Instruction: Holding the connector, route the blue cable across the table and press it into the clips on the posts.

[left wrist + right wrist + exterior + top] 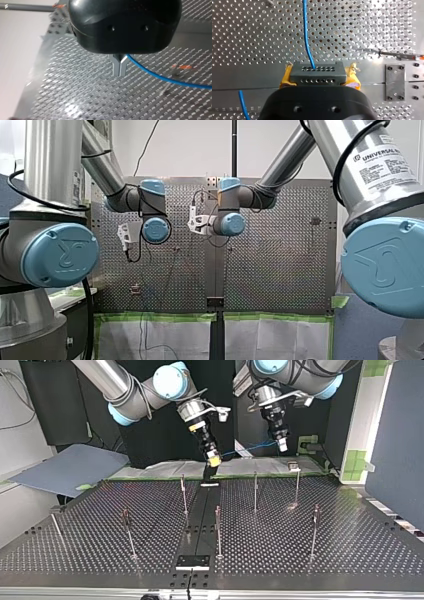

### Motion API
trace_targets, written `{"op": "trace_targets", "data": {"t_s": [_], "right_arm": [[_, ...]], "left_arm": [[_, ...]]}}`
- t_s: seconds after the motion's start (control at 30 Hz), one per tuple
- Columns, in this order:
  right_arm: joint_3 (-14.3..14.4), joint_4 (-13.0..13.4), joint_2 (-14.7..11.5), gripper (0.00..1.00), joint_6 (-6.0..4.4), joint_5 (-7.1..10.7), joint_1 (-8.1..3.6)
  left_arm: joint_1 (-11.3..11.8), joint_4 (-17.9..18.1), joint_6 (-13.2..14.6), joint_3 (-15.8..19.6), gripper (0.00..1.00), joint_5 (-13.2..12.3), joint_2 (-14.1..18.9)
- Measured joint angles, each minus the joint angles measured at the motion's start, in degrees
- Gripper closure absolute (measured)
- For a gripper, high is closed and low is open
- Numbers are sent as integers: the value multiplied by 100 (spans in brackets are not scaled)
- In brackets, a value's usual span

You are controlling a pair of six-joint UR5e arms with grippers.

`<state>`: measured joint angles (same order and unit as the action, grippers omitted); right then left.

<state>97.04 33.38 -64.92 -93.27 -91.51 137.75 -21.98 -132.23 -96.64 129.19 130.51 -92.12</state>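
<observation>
Top view, right gripper (pixel 214 460): reaches down from the view's upper left, over the far edge of the table (pixel 350 550); yellow shows at its tip, but what is pinched cannot be made out here.
Top view, left gripper (pixel 282 446): hangs at the view's upper right, near the right gripper; finger state cannot be told here.
Top view, cable (pixel 250 449): a thin blue line is strung in the air between the two grippers, above the far edge.
Top view, posts (pixel 255 491): thin upright rods are spread over the table, well apart, all nearer the camera than the grippers.
Left wrist view, fingers (pixel 116 67): two metal fingers are pressed together; the cable comes out of the notch where they meet and runs off sideways above the table. The black gripper body hides the far part of the table.
Right wrist view, connector (pixel 317 72): a dark block with rows of holes is pinched between the yellow pads (pixel 287 76); the cable leaves its top face and runs straight ahead. Only this view shows the connector.
Right wrist view, plate (pixel 395 82): a screwed-down plate is seen beside the gripper.
Front view, obstruction: large arm joints cover both sides; both grippers point away, so fingers and cable cannot be made out.
Front view, tape (pixel 150 316): green strips line the table's near edge.
</observation>
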Motion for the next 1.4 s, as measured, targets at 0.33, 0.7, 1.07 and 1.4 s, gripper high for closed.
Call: {"op": "trace_targets", "data": {"t_s": [0.33, 0.7, 1.07, 1.4], "right_arm": [[-398, -313, 78, 100, 9, 1, 116], [-930, -844, 80, 100, 1, 51, 314], [-1490, -1375, 84, 100, -1, 70, 359], [-1990, -1551, 192, 100, -211, 228, 338]], "left_arm": [[192, -476, 113, -162, 100, 40, 475], [426, -591, 153, -365, 100, -161, 981], [627, -528, 146, -564, 100, -299, 759], [850, -478, 80, -727, 100, -554, 730]]}}
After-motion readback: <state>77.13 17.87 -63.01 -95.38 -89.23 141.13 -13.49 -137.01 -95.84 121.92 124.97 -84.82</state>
